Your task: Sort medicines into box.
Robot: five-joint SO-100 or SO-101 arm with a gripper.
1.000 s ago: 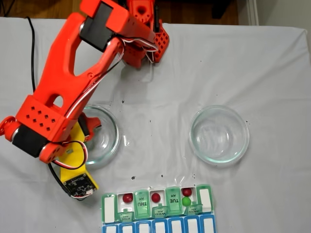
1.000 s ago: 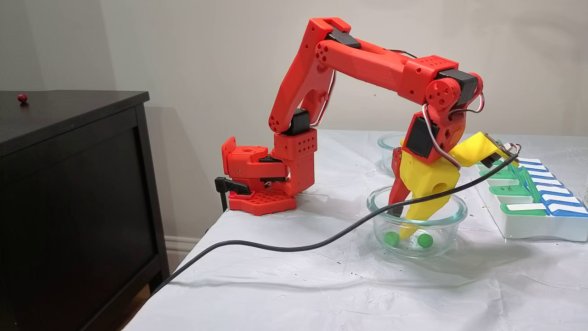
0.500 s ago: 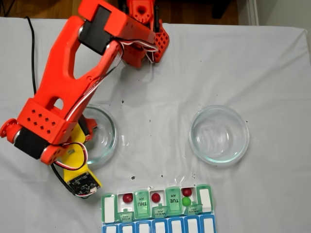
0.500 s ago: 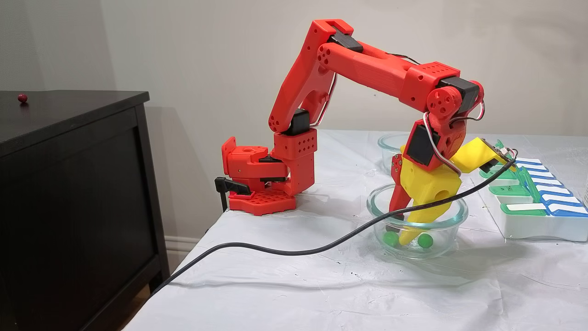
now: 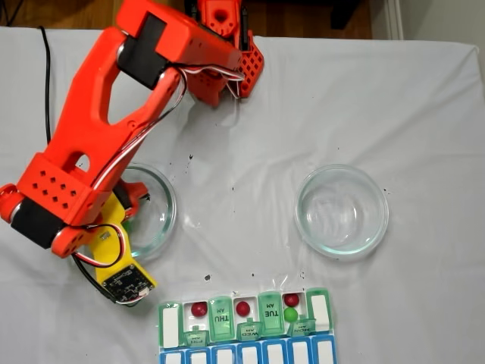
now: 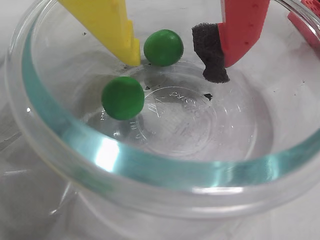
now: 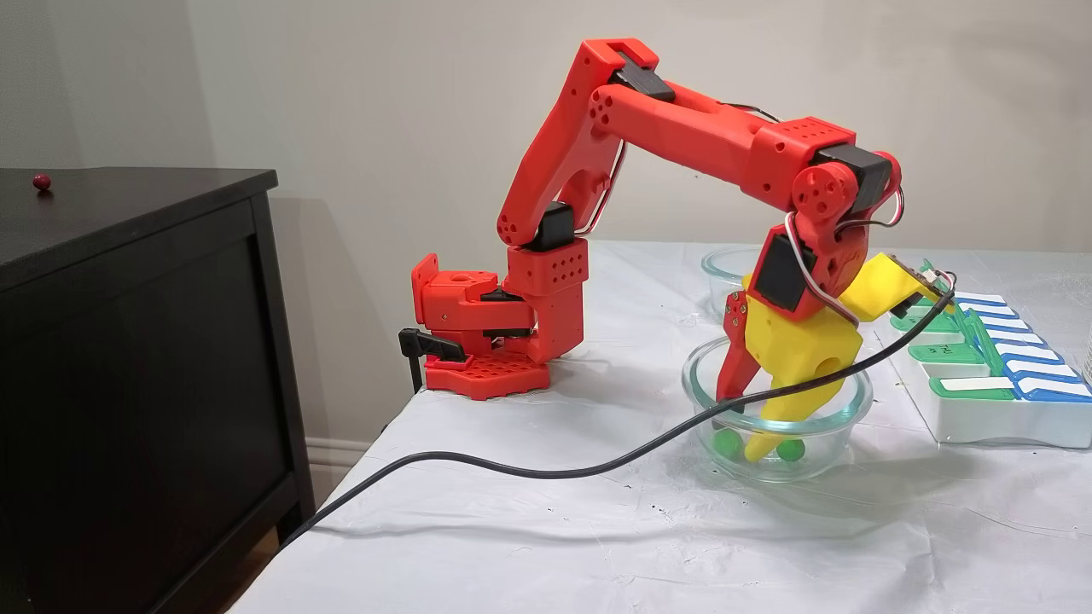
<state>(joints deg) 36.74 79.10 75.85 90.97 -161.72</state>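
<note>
Tool spread wide down in the glass dish, one green ball sitting between its fingers, another just beside; we close gently and centred, or it squirts away, then carry to the pill organizer.

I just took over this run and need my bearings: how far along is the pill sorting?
Done: the pill organizer holds three red balls and one green ball. In hand: the tool is open, down inside the left glass dish, with one green ball between its fingers, not yet gripped. Left: that ball and the second green one. The right dish looks empty.
</note>
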